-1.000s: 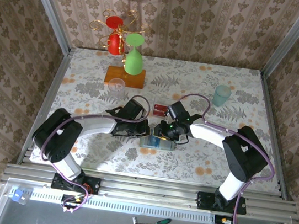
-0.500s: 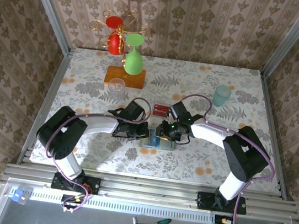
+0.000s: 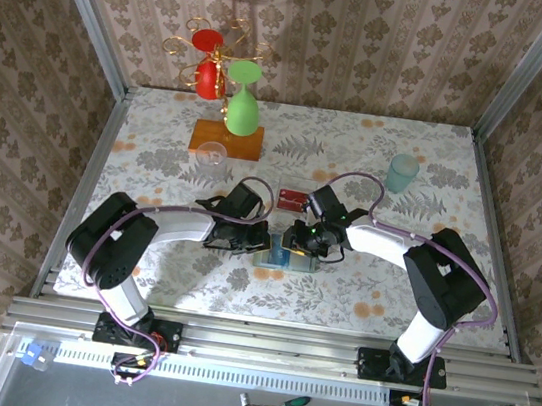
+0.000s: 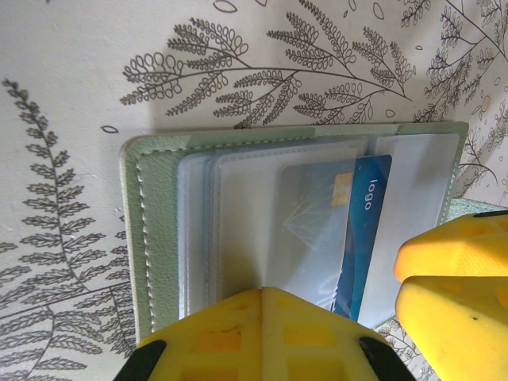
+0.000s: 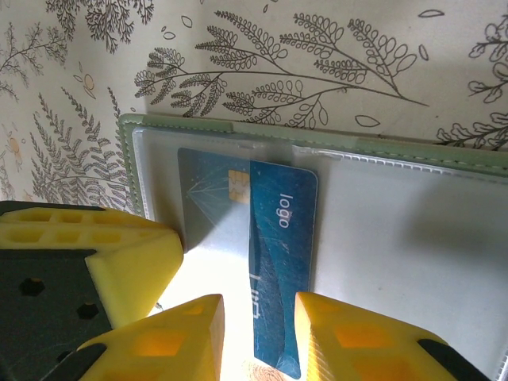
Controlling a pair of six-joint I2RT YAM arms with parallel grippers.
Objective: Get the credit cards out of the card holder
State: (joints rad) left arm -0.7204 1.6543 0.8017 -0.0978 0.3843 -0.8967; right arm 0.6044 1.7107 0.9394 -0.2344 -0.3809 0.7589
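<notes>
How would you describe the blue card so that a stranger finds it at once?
Near the middle of the fern-patterned table lies an open sage-green card holder. The blue card, printed "logo", sticks partly out of its clear pocket, whereas the red card lies outside the holder, farther back.

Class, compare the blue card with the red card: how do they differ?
The blue card sits partly tucked in the wallet's clear sleeve; the red card lies outside the wallet. The blue card shows the word "logo"; the red card's print is too small to read. Both are small flat rectangles.
</notes>
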